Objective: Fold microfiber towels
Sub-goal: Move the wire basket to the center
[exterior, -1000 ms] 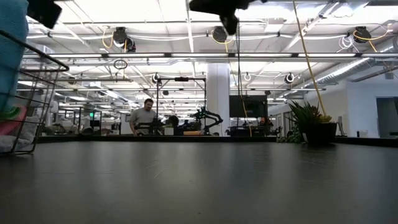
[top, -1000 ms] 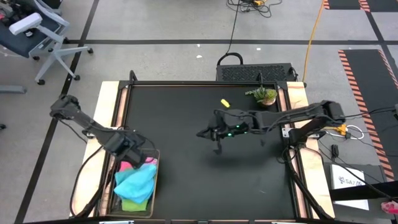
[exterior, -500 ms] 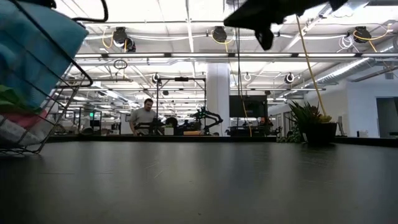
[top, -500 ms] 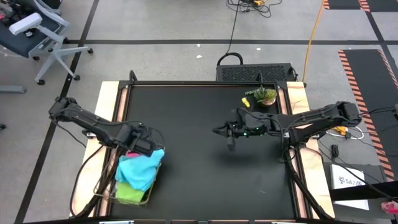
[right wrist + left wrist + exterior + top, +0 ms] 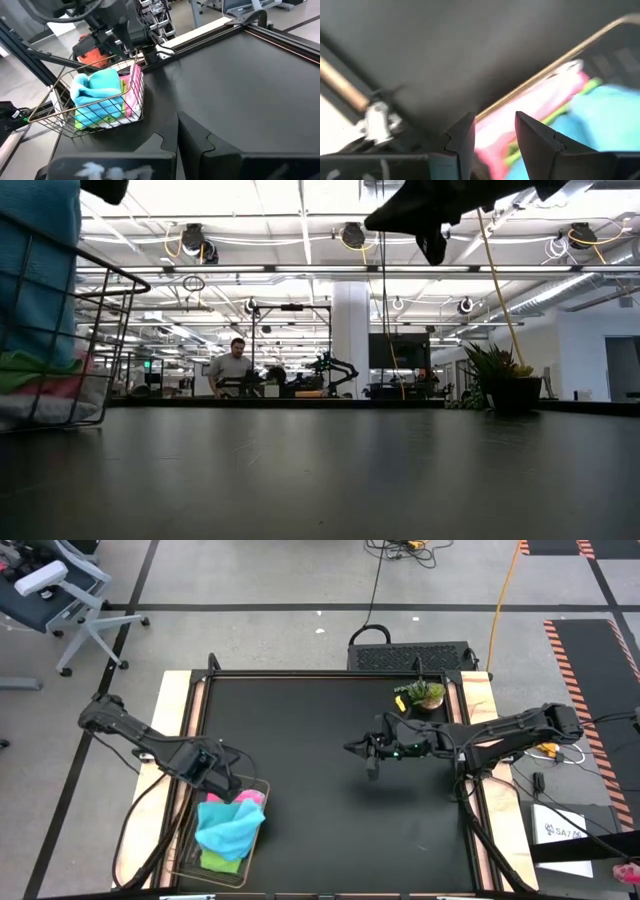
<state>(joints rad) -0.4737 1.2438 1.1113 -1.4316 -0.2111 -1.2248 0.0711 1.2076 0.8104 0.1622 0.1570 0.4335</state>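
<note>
the microfiber towels lay heaped in the wire basket at the worktop's front left corner. the left gripper hovered part open above the basket's rear rim. the right gripper hovered clenched and empty above the worktop's middle.

Counts: 1 wire basket at near left of table. Towels seen in it: 4 – 1 light blue towel on top, 1 pink towel, 1 lime green towel, 1 white towel; any more hidden under, can't tell. 1 potted plant far right. 2 arms, 2 grippers: left gripper, right gripper. 1 person in room behind.
</note>
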